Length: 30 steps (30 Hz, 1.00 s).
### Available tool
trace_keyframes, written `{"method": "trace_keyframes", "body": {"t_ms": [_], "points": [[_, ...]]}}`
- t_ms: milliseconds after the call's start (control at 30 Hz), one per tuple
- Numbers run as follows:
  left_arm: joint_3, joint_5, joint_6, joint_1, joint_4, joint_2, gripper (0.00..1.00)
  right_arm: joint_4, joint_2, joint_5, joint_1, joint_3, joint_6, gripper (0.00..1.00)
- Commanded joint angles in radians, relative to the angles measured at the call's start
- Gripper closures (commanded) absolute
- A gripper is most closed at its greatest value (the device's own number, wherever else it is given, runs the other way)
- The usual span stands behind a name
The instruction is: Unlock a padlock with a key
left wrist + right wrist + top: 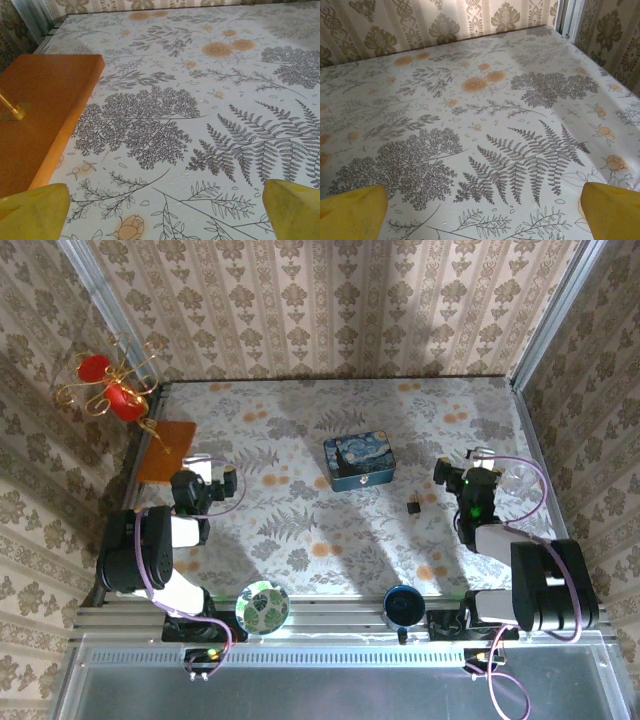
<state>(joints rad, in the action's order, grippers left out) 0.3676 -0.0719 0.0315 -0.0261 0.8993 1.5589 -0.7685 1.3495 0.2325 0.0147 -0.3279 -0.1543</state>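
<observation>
A tiny dark metal thing, the padlock, lies on the fern-patterned tablecloth to the right of centre. It is too small here to tell the key apart from it. My right gripper hovers to the right of the padlock and a little beyond it, apart from it. In the right wrist view my right gripper is open, its yellow fingertips wide over bare cloth. My left gripper is at the left side of the table. In the left wrist view my left gripper is open too, with nothing between its fingers.
A blue starry-night tin stands mid-table. An orange base with a gold rod and a red wire ornament sits at the far left, just left of my left gripper. A leaf-patterned dish and a dark blue cup stand on the near rail.
</observation>
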Motion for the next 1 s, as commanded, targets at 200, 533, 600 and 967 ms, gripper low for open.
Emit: {"method": "trace_keyframes", "body": {"t_ms": [200,533,600,967], "points": [[0.021,-0.026,0.028,0.006,0.031,-0.003,0.00,-0.202,0.130,-0.067,-0.010,0.013,0.055,0.00],[0.022,-0.023,0.031,0.008,0.027,-0.003,0.00,-0.085,0.180,-0.303,0.008,-0.079,0.125,0.00],[0.024,-0.020,0.034,0.012,0.025,-0.003,0.00,-0.079,0.179,-0.297,0.006,-0.080,0.125,0.00],[0.024,-0.016,0.036,0.015,0.024,-0.003,0.00,-0.083,0.178,-0.291,0.002,-0.079,0.127,0.00]]}}
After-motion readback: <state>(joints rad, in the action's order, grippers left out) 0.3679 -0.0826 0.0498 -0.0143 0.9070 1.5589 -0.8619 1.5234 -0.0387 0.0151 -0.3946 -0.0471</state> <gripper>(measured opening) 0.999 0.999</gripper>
